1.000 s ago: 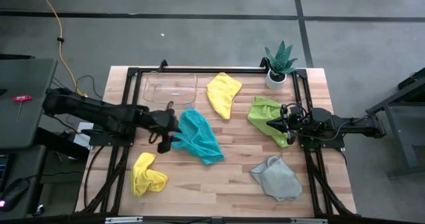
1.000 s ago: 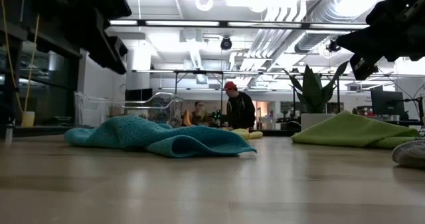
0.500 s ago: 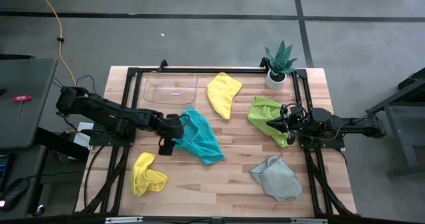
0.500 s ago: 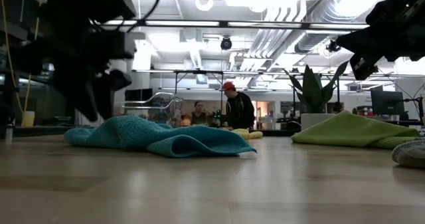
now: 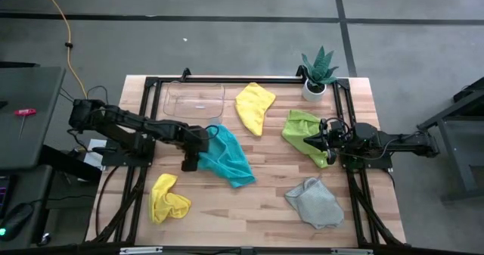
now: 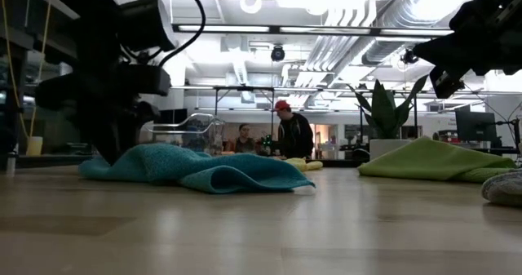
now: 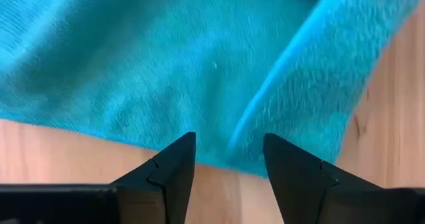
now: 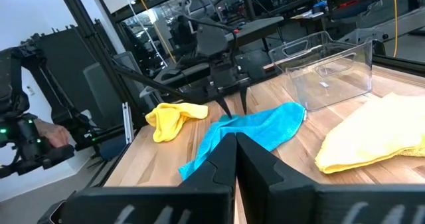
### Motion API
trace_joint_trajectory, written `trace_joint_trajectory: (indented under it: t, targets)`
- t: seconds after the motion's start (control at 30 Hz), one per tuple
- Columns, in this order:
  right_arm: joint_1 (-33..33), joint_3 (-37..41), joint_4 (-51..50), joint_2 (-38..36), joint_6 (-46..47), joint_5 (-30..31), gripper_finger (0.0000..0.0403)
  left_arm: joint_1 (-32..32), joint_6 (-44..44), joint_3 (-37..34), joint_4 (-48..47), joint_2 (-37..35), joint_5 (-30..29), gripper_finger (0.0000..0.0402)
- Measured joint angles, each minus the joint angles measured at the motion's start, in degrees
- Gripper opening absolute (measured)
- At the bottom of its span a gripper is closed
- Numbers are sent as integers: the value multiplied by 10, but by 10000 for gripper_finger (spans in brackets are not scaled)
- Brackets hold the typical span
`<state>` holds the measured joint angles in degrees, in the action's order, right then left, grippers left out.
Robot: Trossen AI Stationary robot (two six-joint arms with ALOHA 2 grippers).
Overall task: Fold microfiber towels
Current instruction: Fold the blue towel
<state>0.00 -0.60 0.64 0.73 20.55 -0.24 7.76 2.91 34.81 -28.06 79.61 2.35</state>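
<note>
My left claw (image 7: 226,159) hangs open, holding nothing, over the near edge of the teal-blue towel (image 5: 229,155) lying mid-bench (image 5: 257,202); my right claw (image 5: 315,141) waits shut above the lime green towel (image 5: 300,128).

The left gripper (image 5: 190,163) hangs over the central towel's (image 5: 228,157) left edge, tray (image 5: 194,101) behind it.

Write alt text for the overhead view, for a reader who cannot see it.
The left pincer hangs open at the edge of a crumpled teal towel on a wooden table. Two yellow towels, a lime green towel, a grey towel, a clear tray and a potted plant surround it. The right pincer waits shut over the green towel.
</note>
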Motion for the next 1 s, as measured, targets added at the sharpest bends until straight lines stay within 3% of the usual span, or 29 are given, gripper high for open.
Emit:
trace_joint_trajectory:
  t: [0.53, 1.0]
  targets:
    - [0, 0, 0, 0, 0, 0, 0, 16, 18, 0, -26, 0, 75, 163]
    - [0, 0, 0, 0, 0, 0, 0, 16, 12, 0, -46, 0, 125, 76]
